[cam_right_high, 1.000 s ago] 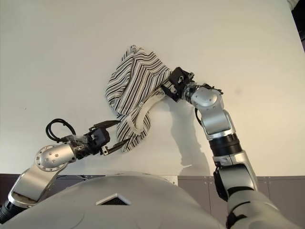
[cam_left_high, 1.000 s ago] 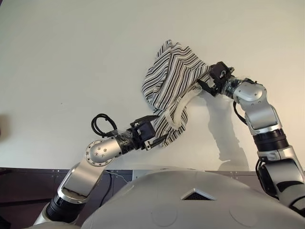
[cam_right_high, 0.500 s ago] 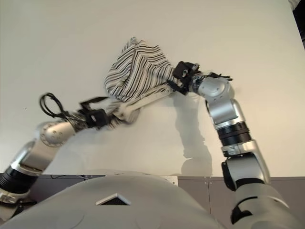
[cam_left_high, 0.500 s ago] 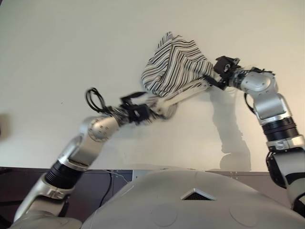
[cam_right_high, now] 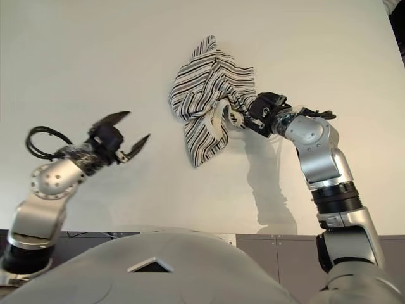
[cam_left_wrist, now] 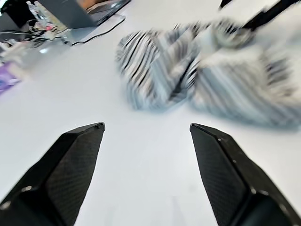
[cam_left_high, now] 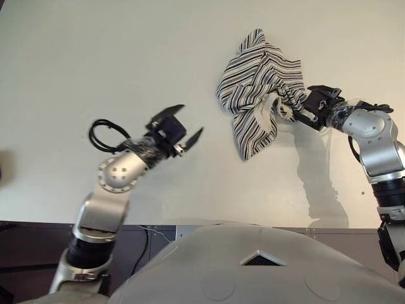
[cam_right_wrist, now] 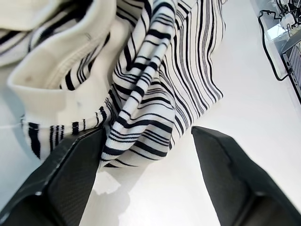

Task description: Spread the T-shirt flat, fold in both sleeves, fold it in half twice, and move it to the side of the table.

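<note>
Plainly: shirt still a heap, one claw at its edge

The T-shirt (cam_left_high: pixel 256 95) lies crumpled on the table (cam_left_high: pixel 95 57), towards the far right of the white top. It is black-and-white striped with a cream ribbed neckband (cam_left_high: pixel 262 117). Nothing of it is spread out: the stripes run in several directions across overlapping folds, and one narrow flap trails towards the robot from the main bunch.

The right gripper (cam_left_high: pixel 304 111) sits at the heap's right edge, touching the cloth. In the right wrist view its two dark fingers (cam_right_wrist: pixel 66 174) stand wide apart. A fold of striped cloth and the neckband lie against one finger, while the other finger is clear of the cloth, with bare table under it. No pinch on the cloth can be seen there.

The left gripper (cam_left_high: pixel 190 120) hangs over bare table to the left of the shirt, well apart from it. Its jaws are spread wide and hold nothing, and they point towards the heap. In the left wrist view the shirt lies blurred ahead of its fingertips. Beyond it, a laptop (cam_left_wrist: pixel 87 8) and a dark cable (cam_left_wrist: pixel 94 33) sit at the far edge.
</note>
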